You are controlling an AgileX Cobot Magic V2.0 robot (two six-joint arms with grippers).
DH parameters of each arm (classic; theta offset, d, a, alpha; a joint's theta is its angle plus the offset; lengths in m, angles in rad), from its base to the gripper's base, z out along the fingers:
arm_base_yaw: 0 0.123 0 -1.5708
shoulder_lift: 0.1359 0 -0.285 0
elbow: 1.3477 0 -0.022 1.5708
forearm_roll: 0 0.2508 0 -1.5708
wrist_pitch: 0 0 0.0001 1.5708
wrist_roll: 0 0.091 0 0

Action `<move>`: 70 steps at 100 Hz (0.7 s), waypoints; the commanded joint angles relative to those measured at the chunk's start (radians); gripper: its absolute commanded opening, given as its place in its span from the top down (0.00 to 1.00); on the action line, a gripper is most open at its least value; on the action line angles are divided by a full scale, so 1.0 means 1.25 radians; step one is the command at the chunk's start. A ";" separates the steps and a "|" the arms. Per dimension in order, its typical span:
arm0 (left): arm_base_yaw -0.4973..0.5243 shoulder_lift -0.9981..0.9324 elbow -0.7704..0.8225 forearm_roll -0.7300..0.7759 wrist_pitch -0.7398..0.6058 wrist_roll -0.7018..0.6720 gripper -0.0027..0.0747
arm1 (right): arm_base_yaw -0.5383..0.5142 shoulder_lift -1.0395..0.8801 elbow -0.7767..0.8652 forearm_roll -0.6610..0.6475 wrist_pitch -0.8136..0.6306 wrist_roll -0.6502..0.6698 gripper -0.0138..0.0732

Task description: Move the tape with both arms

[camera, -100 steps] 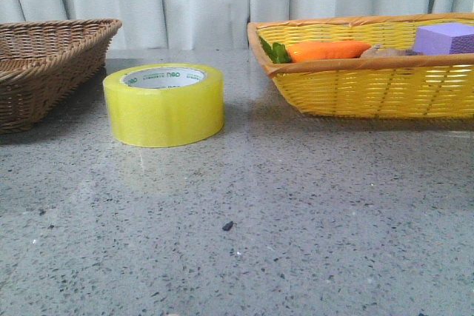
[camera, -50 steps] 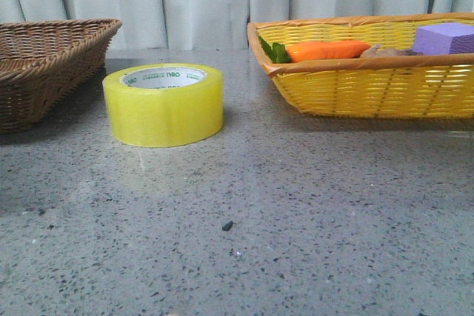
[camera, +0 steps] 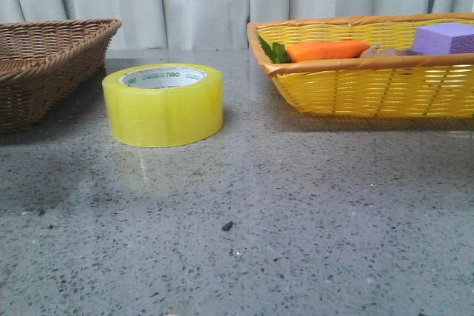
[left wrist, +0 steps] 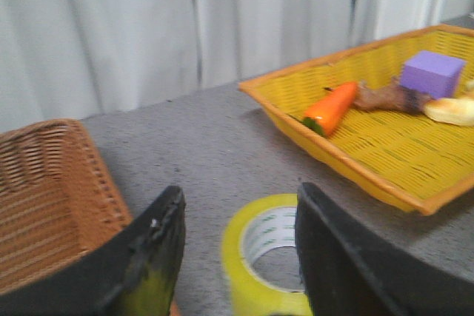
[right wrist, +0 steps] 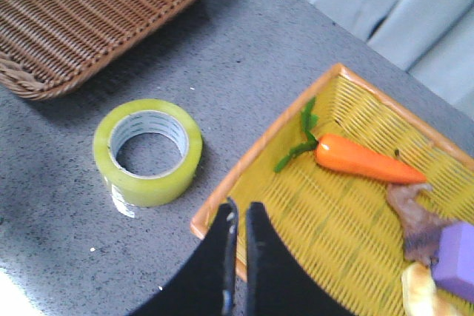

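Observation:
The tape, a wide yellow roll with a white core and green lettering, lies flat on the grey table between two baskets. It also shows in the left wrist view and the right wrist view. My left gripper is open, above and behind the roll; its right finger hides the roll's right edge. My right gripper is shut and empty, high over the yellow basket's near corner. Neither gripper shows in the front view.
A brown wicker basket stands at the left. A yellow basket at the right holds an orange carrot, a purple foam block and a brown root. A white curtain hangs behind the table.
The tape and baskets have not moved. A faint shadow has grown on the table in front of the tape at the left.

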 commanded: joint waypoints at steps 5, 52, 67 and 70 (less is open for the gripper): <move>-0.053 0.055 -0.077 -0.007 0.013 -0.010 0.50 | -0.003 -0.113 0.124 -0.096 -0.125 0.109 0.93; -0.114 0.316 -0.351 -0.053 0.373 -0.007 0.45 | -0.003 -0.379 0.493 -0.219 -0.141 0.313 0.93; -0.114 0.408 -0.437 -0.055 0.458 -0.002 0.45 | -0.003 -0.425 0.525 -0.222 -0.115 0.347 0.93; -0.114 0.423 -0.452 -0.055 0.478 -0.002 0.45 | -0.003 -0.434 0.530 -0.222 -0.112 0.349 0.93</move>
